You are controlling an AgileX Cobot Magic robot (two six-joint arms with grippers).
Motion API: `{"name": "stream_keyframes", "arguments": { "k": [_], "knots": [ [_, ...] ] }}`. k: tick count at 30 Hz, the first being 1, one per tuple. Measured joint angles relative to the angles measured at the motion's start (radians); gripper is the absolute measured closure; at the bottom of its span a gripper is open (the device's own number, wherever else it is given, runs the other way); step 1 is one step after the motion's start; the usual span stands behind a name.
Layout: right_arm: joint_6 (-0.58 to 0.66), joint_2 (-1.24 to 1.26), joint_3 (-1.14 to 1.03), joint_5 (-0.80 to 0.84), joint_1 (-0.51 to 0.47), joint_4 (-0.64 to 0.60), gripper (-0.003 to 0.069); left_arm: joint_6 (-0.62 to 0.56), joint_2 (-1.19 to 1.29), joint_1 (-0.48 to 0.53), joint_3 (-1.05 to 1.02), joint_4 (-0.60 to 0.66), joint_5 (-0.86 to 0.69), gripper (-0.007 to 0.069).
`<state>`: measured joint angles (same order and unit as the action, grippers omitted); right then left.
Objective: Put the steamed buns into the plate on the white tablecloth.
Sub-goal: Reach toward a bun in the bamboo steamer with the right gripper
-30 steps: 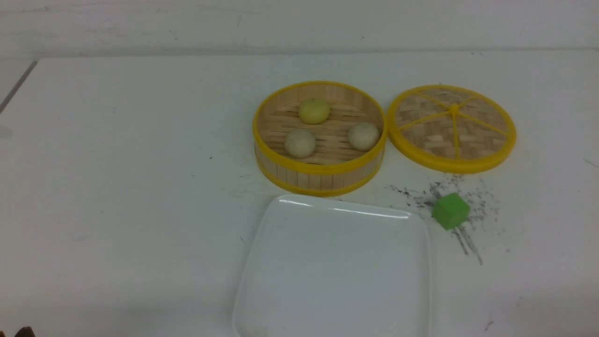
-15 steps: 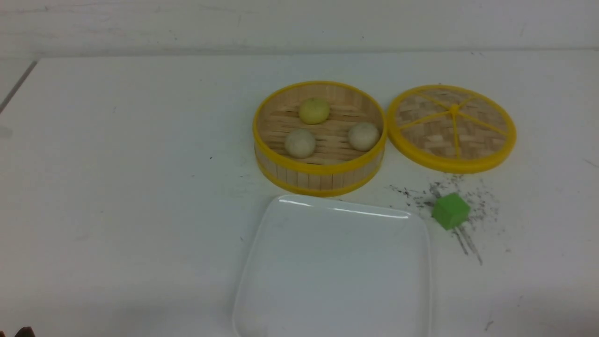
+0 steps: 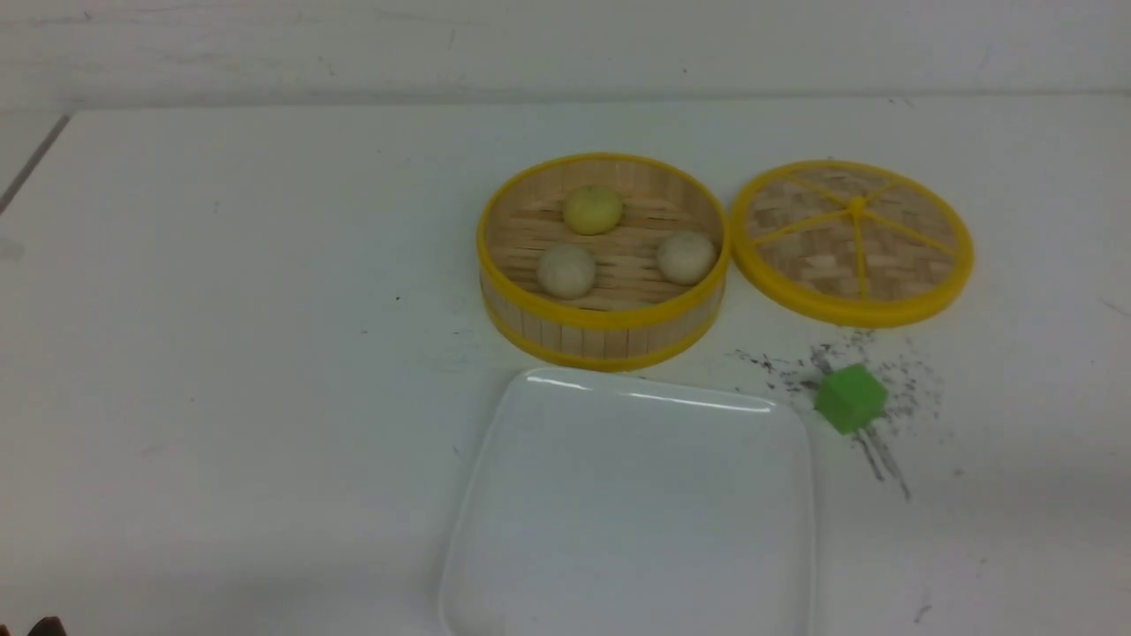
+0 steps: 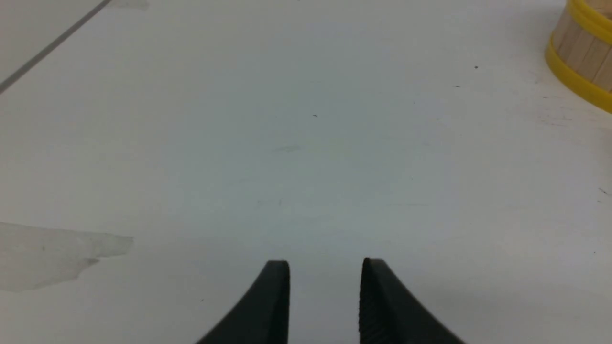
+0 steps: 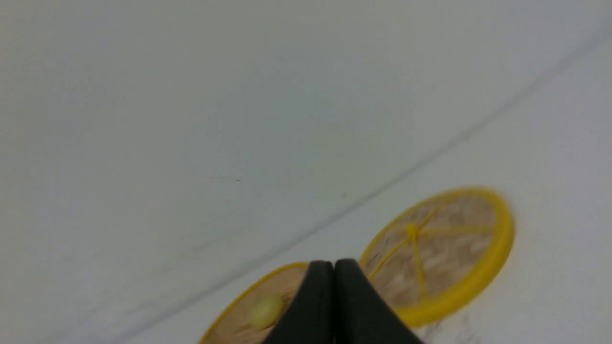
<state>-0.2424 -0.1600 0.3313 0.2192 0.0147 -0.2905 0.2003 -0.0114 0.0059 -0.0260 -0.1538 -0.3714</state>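
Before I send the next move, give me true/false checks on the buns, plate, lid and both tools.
1. The yellow bun, left beige bun and right beige bun all sit in the steamer. True.
2. The plate holds one bun. False: it holds none.
3. The lid covers the steamer. False: it lies flat on the tablecloth, to the steamer's right.
4. The right tool is shut on nothing. True.
5. The left tool grips a bun. False: its jaws stand apart over bare tablecloth.

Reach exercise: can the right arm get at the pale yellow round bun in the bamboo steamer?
Probably yes: the woven lid lies aside, the bun uncovered; the shut right gripper must open.
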Motion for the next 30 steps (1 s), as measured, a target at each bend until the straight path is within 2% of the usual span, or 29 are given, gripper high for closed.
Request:
{"name": "stream_keyframes", "arguments": {
  "k": [1, 4, 8, 9, 10, 13, 16, 21, 22, 23, 26, 30],
  "knots": [
    [0.050, -0.096, 0.077, 0.088, -0.004, 0.056, 0.0668, 0.000, 0.000, 0.000, 0.000, 0.000, 0.000, 0.0384],
    [0.091, -0.345, 0.199, 0.327, -0.008, 0.139, 0.0659, 0.000, 0.000, 0.000, 0.000, 0.000, 0.000, 0.0384],
    [0.162, -0.683, 0.327, 0.576, 0.007, 0.122, 0.0652, 0.000, 0.000, 0.000, 0.000, 0.000, 0.000, 0.0384],
    [0.170, -0.699, 0.333, 0.581, 0.010, 0.116, 0.0652, 0.000, 0.000, 0.000, 0.000, 0.000, 0.000, 0.0384],
    [0.256, -0.827, 0.389, 0.611, 0.043, 0.045, 0.0647, 0.000, 0.000, 0.000, 0.000, 0.000, 0.000, 0.0384],
    [0.399, -0.997, 0.491, 0.624, 0.118, -0.078, 0.0630, 0.000, 0.000, 0.000, 0.000, 0.000, 0.000, 0.0384],
    [0.475, -1.134, 0.601, 0.625, 0.193, -0.137, 0.0599, 0.000, 0.000, 0.000, 0.000, 0.000, 0.000, 0.0384],
    [0.500, -1.331, 0.838, 0.628, 0.280, -0.137, 0.0506, 0.000, 0.000, 0.000, 0.000, 0.000, 0.000, 0.0384],
    [0.501, -1.410, 0.926, 0.630, 0.304, -0.126, 0.0457, 0.000, 0.000, 0.000, 0.000, 0.000, 0.000, 0.0384],
    [0.501, -1.418, 0.937, 0.630, 0.307, -0.126, 0.0457, 0.000, 0.000, 0.000, 0.000, 0.000, 0.000, 0.0384],
    [0.503, -1.570, 1.126, 0.652, 0.342, -0.095, 0.0359, 0.000, 0.000, 0.000, 0.000, 0.000, 0.000, 0.0384],
    [0.505, -1.730, 1.308, 0.673, 0.374, -0.037, 0.0275, 0.000, 0.000, 0.000, 0.000, 0.000, 0.000, 0.0384]
  ]
}}
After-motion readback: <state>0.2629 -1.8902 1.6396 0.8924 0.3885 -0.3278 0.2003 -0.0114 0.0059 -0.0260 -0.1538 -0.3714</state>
